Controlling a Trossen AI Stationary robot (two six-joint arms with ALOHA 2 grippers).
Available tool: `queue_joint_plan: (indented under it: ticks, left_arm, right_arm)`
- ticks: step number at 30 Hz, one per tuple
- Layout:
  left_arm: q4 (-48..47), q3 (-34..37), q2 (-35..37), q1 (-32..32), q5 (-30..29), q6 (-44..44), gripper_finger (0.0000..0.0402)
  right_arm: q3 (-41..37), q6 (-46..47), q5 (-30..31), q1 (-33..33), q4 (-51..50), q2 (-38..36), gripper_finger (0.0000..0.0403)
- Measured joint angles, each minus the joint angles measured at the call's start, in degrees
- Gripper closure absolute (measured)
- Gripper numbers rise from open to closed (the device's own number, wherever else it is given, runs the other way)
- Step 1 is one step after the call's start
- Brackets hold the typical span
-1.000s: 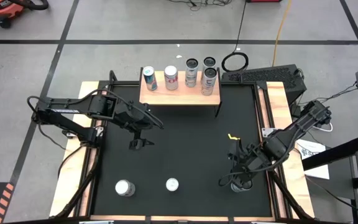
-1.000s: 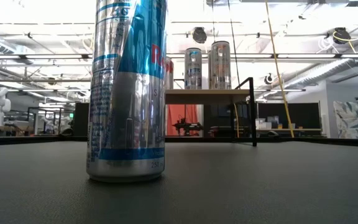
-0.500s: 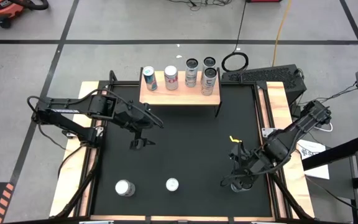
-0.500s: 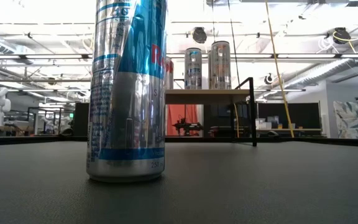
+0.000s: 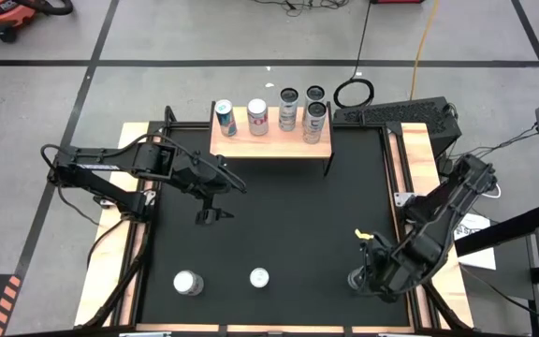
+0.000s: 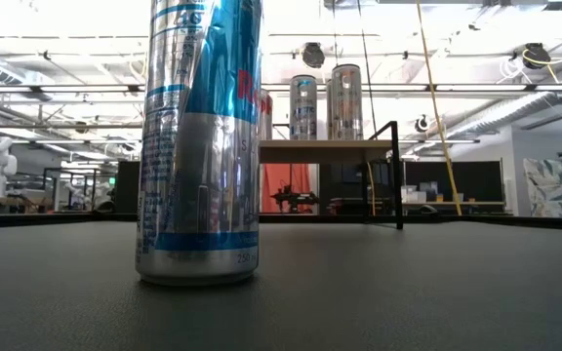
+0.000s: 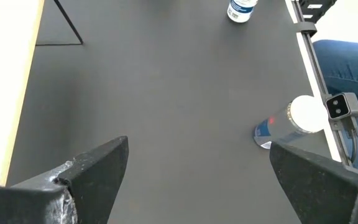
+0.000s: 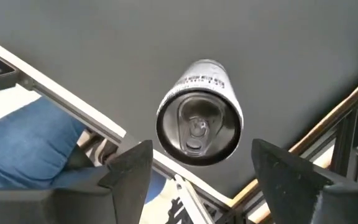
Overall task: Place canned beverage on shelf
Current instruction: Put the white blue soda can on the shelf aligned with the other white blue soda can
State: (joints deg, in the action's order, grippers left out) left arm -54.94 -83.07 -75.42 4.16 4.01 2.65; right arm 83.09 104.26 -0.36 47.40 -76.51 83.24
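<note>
A silver cylindrical metal can (image 8: 197,121) is seen upright, pull-tab end up, long axis vertical, framed between the open right gripper (image 8: 197,171)'s fingers, ungripped.

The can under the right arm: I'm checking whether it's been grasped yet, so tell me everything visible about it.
The can is a slim metal beverage can with a silver top, its pull tab unopened, and small print on its pale side. It stands upright on the black table mat near the front right corner. The right pincer hangs above it, jaws open on either side of the can, not touching it. No other can is close by.
</note>
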Motion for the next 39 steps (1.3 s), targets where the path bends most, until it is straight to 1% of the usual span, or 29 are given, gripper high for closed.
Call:
queue_joint_plan:
  ticks: [4,11,21,24,28,39]
  left_arm:
    - [0.0,0.0,0.0,0.0,0.0,-0.3,0.0008]
    - [0.0,0.0,0.0,0.0,0.0,-2.0,0.0008]
    - [0.1,0.0,0.0,0.0,0.0,-2.0,0.0008]
    - [0.1,0.0,0.0,0.0,0.0,-2.1,0.0008]
    - [0.6,0.0,0.0,0.0,0.0,-2.1,0.0008]
    - [0.6,0.0,0.0,0.0,0.0,-2.0,0.0008]
  right_arm:
    - [0.0,0.4,-1.4,0.6,1.2,1.1,0.0149]
    - [0.0,0.2,-1.2,0.7,6.1,2.2,0.0149]
    - [0.0,2.1,-1.3,0.7,5.1,2.6,0.0149]
    - [0.0,1.4,-1.5,0.7,6.3,2.6,0.0149]
    - [0.0,1.3,-4.1,0.7,7.3,2.3,0.0149]
    - [0.0,-0.2,-4.1,0.7,7.5,2.3,0.0149]
